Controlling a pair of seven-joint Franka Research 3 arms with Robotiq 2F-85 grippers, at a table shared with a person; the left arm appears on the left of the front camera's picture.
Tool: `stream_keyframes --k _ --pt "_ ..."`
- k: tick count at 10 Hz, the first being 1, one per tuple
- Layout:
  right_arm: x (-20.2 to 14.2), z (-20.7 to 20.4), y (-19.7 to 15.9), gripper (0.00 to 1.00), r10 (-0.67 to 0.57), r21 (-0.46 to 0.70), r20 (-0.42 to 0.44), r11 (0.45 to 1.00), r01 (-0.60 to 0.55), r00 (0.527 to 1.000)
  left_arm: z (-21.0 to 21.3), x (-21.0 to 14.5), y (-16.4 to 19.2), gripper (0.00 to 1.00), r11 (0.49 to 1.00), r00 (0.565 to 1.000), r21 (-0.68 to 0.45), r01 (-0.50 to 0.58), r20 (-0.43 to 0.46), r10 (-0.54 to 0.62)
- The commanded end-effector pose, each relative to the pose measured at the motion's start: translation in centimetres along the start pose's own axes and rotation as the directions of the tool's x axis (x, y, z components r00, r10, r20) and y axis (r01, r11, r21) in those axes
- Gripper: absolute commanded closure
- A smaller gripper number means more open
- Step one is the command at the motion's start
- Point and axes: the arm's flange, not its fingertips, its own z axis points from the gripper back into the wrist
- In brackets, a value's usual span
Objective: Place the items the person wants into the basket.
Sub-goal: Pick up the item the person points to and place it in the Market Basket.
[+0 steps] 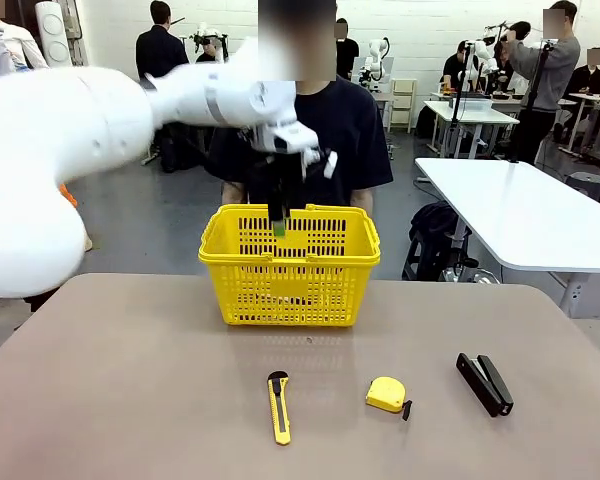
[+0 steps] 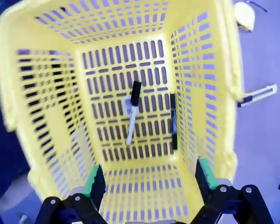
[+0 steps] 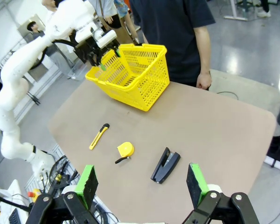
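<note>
The wide grey-brown table has a person in a plain black T-shirt standing at its far edge. Just in front of the person, a bright yellow lattice-sided plastic basket stands on the table. The left gripper hangs over the basket's open top, its jaws spread wide and empty. The right gripper hovers high above the table, its jaws also wide apart with nothing between them. On the near half of the table lie a black stapler, a yellow-and-black utility knife and, between them, a small yellow tape measure. A black-and-white marker and a thin black pen lie side by side on the basket floor, apart from each other.
</note>
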Motion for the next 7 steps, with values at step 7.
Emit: stream_keyframes --k 7 --pt "0.1 -0.1 -0.1 0.00 0.018 0.016 0.021 1.000 -0.019 1.000 9.3 -19.9 -20.9 0.00 0.953 0.964 0.177 -0.248 0.148 0.223"
